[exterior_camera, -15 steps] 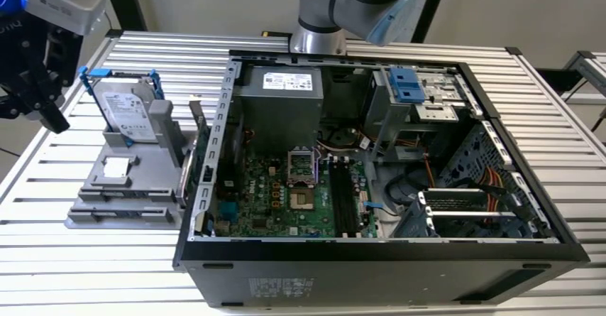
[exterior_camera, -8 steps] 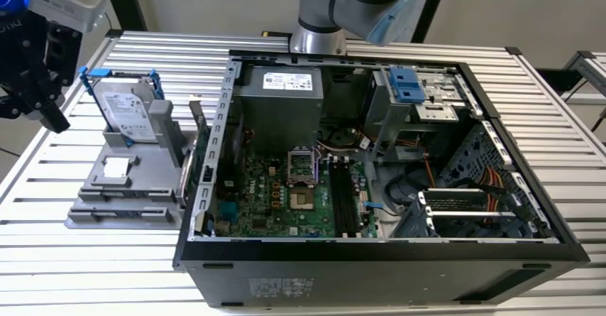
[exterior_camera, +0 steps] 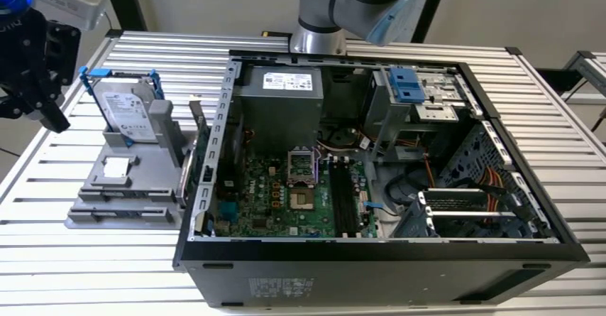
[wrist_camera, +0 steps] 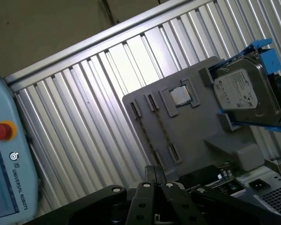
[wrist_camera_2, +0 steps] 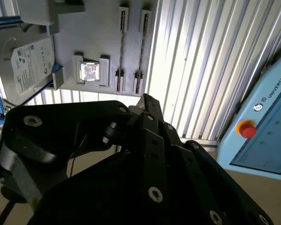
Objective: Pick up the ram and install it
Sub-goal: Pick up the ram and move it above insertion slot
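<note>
Black gripper (wrist_camera: 154, 174): jaws seen pressed together, nothing held.
Hard drive (wrist_camera: 239, 93): white printed label carried, stood in grey holder (wrist_camera: 192, 136).

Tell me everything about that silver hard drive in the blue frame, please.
The hard drive is a flat silver metal box with a white printed label on its broad face, held in a blue plastic frame around its edges. It stands on edge, tilted slightly, in the grey holder on the slatted metal table, at the exterior view's left of the open computer case. Only frame and holder touch it.
</note>
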`<state>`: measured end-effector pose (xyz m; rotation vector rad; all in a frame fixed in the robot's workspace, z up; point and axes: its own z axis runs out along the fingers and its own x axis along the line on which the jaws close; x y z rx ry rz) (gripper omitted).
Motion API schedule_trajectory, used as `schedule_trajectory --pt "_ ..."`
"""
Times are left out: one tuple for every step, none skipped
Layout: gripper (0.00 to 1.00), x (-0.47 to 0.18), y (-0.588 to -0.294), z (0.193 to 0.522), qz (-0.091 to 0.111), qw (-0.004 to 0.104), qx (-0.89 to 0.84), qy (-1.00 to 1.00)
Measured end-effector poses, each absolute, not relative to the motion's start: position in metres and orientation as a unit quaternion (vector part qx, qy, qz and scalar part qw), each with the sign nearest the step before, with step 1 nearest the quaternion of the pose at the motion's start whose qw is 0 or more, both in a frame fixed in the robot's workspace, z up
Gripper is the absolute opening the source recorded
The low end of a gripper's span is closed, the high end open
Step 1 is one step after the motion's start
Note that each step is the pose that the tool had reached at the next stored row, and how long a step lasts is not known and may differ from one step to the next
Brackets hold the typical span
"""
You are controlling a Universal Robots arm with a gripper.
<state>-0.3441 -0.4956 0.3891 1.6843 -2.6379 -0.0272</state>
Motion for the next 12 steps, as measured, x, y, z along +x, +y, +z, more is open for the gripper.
schedule_trajectory --pt "0.00 -0.3441 -0.4956 0.3891 -0.009 0.006 0.540 -0.841" --pt "0.00 -0.3441 -0.4956 0.3891 -0.009 0.006 0.543 -0.840" --pt "0.00 -0.3441 -0.4956 0.3891 -0.009 0.006 0.545 -0.838" --pt "0.00 -0.3441 -0.4955 0.3891 -0.009 0.006 0.547 -0.837" --pt "0.00 -0.3441 -0.4955 0.3891 -0.009 0.006 0.550 -0.835" --pt "0.00 -0.3441 -0.4955 0.3891 -0.009 0.006 0.552 -0.834" --pt "0.00 -0.3441 -0.4955 0.3891 -0.009 0.006 0.555 -0.832" --pt "0.00 -0.3441 -0.4955 0.3891 -0.009 0.006 0.558 -0.830" --pt "0.00 -0.3441 -0.4955 0.3891 -0.008 0.006 0.560 -0.828" --pt "0.00 -0.3441 -0.4954 0.3891 -0.008 0.006 0.563 -0.826" --pt "0.00 -0.3442 -0.4954 0.3891 -0.008 0.006 0.566 -0.825" --pt "0.00 -0.3442 -0.4954 0.3891 -0.008 0.006 0.568 -0.823"
